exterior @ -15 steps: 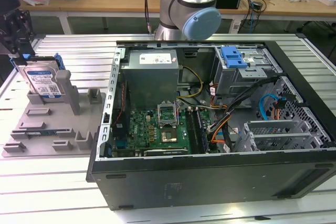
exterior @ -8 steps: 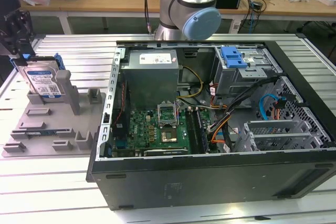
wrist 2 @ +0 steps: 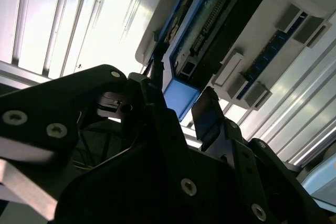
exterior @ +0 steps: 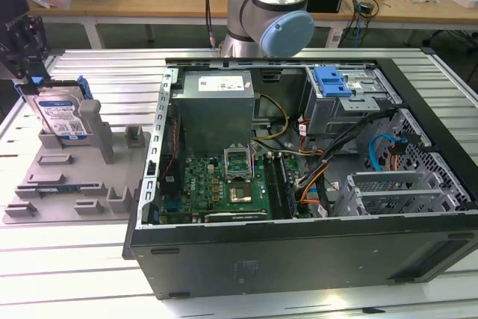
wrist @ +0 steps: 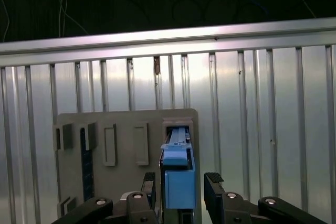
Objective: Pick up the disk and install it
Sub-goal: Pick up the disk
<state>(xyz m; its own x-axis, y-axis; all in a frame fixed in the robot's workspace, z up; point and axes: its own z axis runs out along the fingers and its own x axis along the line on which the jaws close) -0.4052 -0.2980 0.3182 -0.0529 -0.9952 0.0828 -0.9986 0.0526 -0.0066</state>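
The disk point(exterior: 63, 113) is a silver drive with a white-and-blue label in a blue carrier. It stands on edge in a slot of the grey holder plate point(exterior: 67, 181) at the exterior view's left. My gripper point(exterior: 31, 80) hangs over the disk's upper far corner. In the first wrist view my gripper point(wrist: 181, 184) is open, with one fingertip on each side of the disk's blue carrier edge point(wrist: 178, 184) and a small gap showing. The second wrist view shows the same blue carrier point(wrist 2: 181, 98) between the black fingers point(wrist 2: 207, 111).
An open computer case point(exterior: 299, 252) takes up the middle and the exterior view's right. Inside it are a grey box with a white sticker point(exterior: 215, 102), a motherboard point(exterior: 224, 184) and a grey drive cage with a blue handle point(exterior: 334, 80). The arm's base point(exterior: 269, 5) stands behind the case on the ribbed metal table point(exterior: 75, 259).
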